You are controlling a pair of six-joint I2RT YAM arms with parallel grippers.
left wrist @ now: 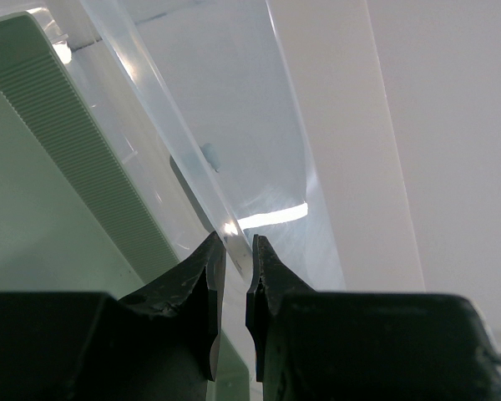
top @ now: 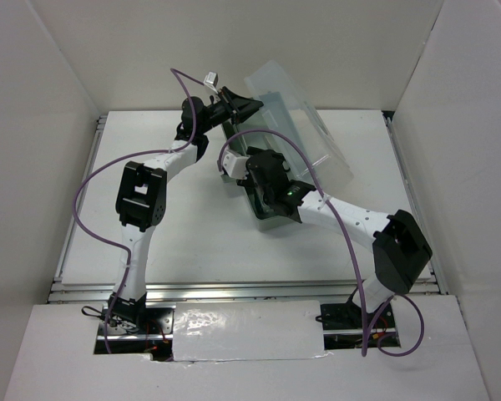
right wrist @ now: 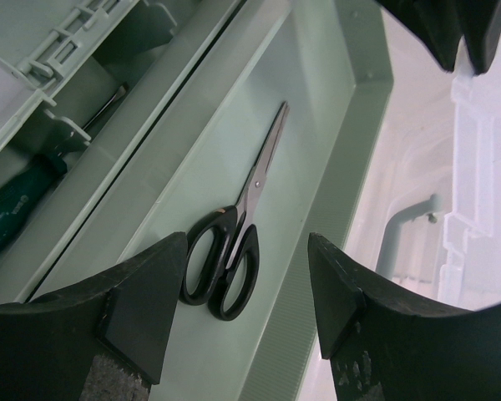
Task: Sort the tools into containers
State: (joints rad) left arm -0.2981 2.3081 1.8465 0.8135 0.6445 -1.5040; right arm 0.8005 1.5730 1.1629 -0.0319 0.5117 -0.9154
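Right claw [right wrist: 246, 246]: fingers spread wide, nothing between them. It hangs over a long shallow tray [right wrist: 363, 117] of the sage-green toolbox [left wrist: 33, 209].

Scissors [right wrist: 249, 200] lie flat on the tray floor directly under my open fingers, blades closed. Tips point away from me and the black loops sit nearest. They touch neither finger.

Handling, my judgement:
- Light and stiff, with no give anywhere.
- Steel blades are thin, smooth and likely slippery. A pinch there would skate or twist.
- Lying flat on slick plastic, they leave little edge to get under and may slide when nudged.
- Best hold, if one is wanted, is across the two plastic loops or just ahead of them at the pivot. That is the thickest part, and the plastic should give some bite.
- Not fragile. The tips could scratch the tray.

They look already sorted into this tray.

Left of the tray, in a lower compartment, lies a green-handled screwdriver [right wrist: 17, 213], mostly hidden under the raised tray.

Left claw [left wrist: 236, 251]: fingers nearly together, apparently pinching the rim of the clear lid [left wrist: 234, 125] and holding it tilted up. The lid is thin, glossy and probably flexible, so I judge that grip could slip.

Writing: pale lettering on the green handle, too small to read. No brand or label legible on scissors, lid or box.
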